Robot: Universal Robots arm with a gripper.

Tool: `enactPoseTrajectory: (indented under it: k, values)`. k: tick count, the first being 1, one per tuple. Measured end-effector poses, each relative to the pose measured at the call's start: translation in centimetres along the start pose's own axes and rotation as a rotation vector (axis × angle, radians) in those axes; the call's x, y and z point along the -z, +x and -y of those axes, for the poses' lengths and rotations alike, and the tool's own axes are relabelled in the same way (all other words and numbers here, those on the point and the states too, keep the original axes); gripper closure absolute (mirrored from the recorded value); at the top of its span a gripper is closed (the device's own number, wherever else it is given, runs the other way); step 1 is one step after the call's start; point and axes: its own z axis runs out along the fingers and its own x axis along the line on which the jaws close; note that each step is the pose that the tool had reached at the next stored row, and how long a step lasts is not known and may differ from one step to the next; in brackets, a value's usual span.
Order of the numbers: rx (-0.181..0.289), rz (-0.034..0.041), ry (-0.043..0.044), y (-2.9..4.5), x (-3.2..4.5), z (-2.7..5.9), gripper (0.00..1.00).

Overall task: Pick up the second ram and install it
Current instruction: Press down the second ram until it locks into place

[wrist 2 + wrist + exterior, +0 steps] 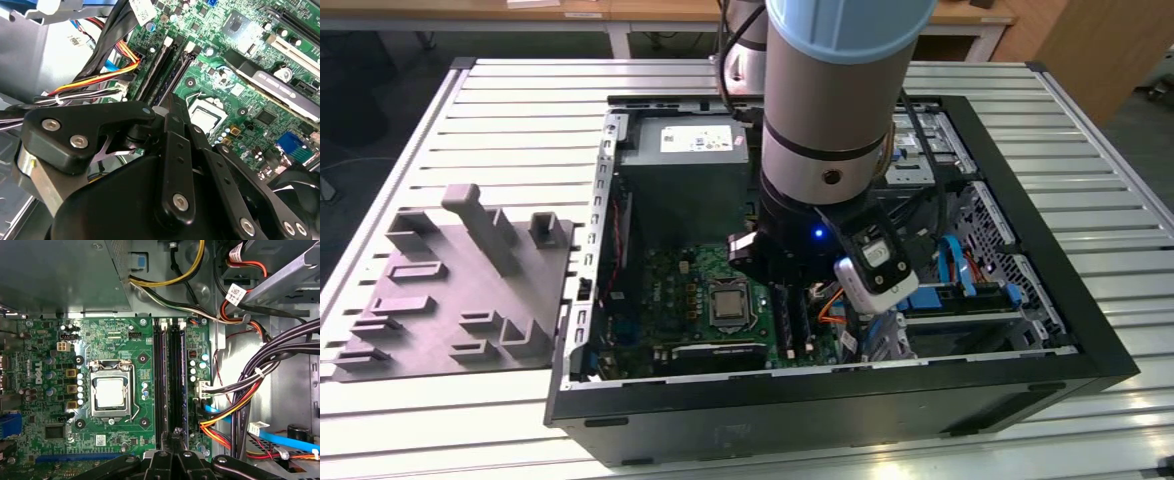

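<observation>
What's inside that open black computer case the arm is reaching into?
Inside the computer case lie a green motherboard with its processor socket, long memory slots, bundled cables and a grey power supply. The gripper and arm cover part of the slots.

An open computer case (pixel 1067 340) lies on a slatted table (pixel 1067 130), toward the table's edge on the exterior view's right. A moulded fixture tray (pixel 447 290) sits on the table just beside the case, on the exterior view's left. Inside the case, the motherboard (pixel 145 340) lies on the floor, with the power supply (pixel 683 160) at the far wall. The processor socket (pixel 111 392) sits mid-board; the memory slots (pixel 170 380) run beside it, between socket and cable bundle (pixel 265 375). The robot arm (pixel 834 110) reaches down into the case, its gripper (pixel 177 437) over the slots' end.
</observation>
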Motion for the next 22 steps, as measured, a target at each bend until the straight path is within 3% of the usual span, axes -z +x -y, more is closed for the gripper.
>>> enactPoseTrajectory:
  k: [22]
  values:
    - [0.000, 0.0000, -0.0001, 0.06, -0.55, 0.13, 0.90]
